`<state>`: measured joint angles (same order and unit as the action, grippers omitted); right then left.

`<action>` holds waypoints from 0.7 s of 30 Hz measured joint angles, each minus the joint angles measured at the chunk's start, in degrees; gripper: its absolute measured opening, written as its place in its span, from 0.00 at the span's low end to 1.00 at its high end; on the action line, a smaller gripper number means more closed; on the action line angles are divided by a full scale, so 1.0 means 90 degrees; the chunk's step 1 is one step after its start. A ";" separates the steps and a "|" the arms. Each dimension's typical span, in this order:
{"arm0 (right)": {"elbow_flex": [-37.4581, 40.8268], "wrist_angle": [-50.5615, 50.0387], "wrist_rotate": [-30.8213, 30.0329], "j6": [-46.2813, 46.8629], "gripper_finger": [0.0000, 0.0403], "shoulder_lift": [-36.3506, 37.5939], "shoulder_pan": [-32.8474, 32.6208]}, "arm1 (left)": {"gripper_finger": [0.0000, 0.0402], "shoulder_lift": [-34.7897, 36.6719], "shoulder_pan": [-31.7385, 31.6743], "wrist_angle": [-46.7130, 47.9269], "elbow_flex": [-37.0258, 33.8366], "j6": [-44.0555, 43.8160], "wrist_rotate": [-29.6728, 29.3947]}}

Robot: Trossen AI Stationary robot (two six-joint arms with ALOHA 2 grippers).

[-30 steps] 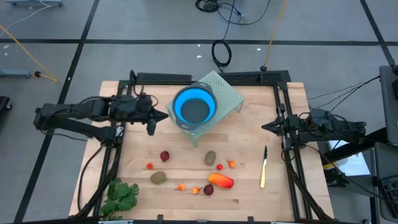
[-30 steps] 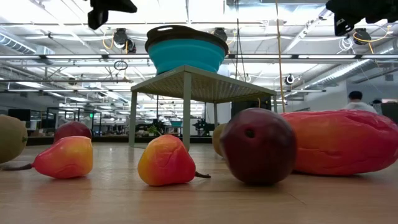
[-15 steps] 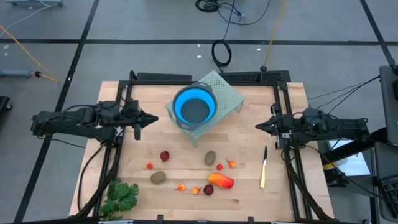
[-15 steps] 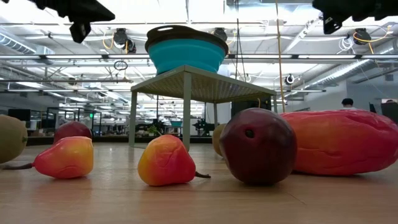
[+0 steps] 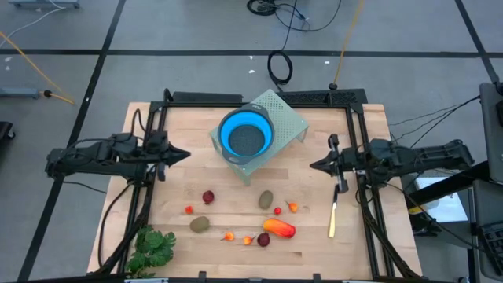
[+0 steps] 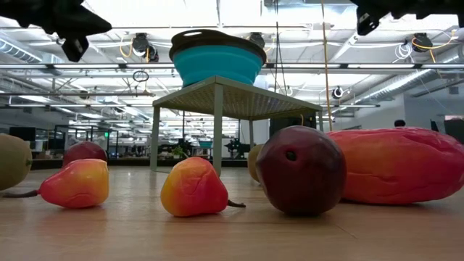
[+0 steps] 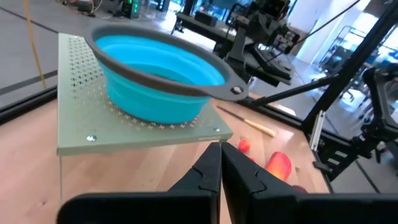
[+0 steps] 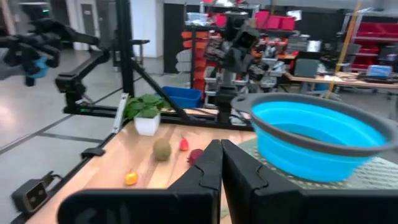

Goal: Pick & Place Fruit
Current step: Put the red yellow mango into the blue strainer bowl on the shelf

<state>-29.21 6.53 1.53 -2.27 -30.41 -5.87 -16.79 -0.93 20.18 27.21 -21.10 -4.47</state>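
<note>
The small toy fruit [image 5: 229,236] lies scattered on the near half of the wooden table [image 5: 369,126], in front of the blue collapsible bowl [image 5: 245,135] on its pale green perforated stand [image 5: 287,118]. The long orange-red piece [image 5: 278,228] lies roughly across the table. Both grippers hover at the sides, clenched and empty; the right gripper [image 5: 314,166] seems slightly nearer to this piece than the left gripper [image 5: 185,155].

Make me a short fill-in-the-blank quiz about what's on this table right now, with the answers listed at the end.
1. The blue bowl sits on top of a perforated green ______.
2. The yellow-handled knife lies on the table nearest the ______ arm.
3. The leafy green bunch lies at the near-______ corner of the table.
4. Both grippers, left gripper and right gripper, are ______.

Answers: stand; right; left; shut
</note>
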 joint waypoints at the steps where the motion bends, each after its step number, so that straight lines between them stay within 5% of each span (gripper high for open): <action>1: -0.0046 -0.0002 -0.0039 0.0005 0.00 -0.0074 -0.0075 | 0.03 0.0108 0.0000 0.0096 -0.0022 0.0001 0.0001; 10: -0.0829 -0.0016 -0.1027 -0.0235 0.00 -0.0831 -0.0932 | 0.03 0.0971 0.0000 0.0822 -0.0040 0.0189 0.0011; 21: -0.1814 -0.0161 -0.1366 -0.0330 0.00 -0.2230 -0.1968 | 0.03 0.1570 0.0000 0.1328 -0.0038 0.0216 0.0171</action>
<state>-45.54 5.09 -10.77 -5.24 -50.48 -23.58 -2.66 -0.93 32.14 26.87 -19.16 -2.93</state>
